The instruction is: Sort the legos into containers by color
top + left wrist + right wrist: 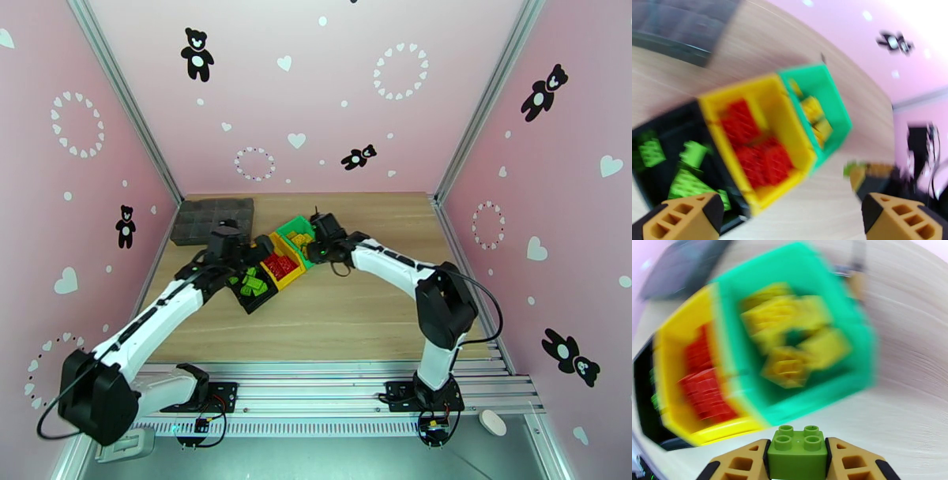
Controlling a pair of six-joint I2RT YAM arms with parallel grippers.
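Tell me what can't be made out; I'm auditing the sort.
yellow legos in green bin: count lost to right wrist blur.
black bin corner: left wrist view, behind left gripper fingers.
grey tray compartments: top view, too small.
held green lego underside: right wrist, cut by frame edge.

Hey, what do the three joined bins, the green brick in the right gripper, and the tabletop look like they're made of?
The black bin, yellow bin and green bin look like moulded plastic: solid colour, thin walls. The green brick: probably hard plastic, smooth satin, crisp moulded studs. The tabletop: pale matt wood grain; solid wood or laminate, unclear.
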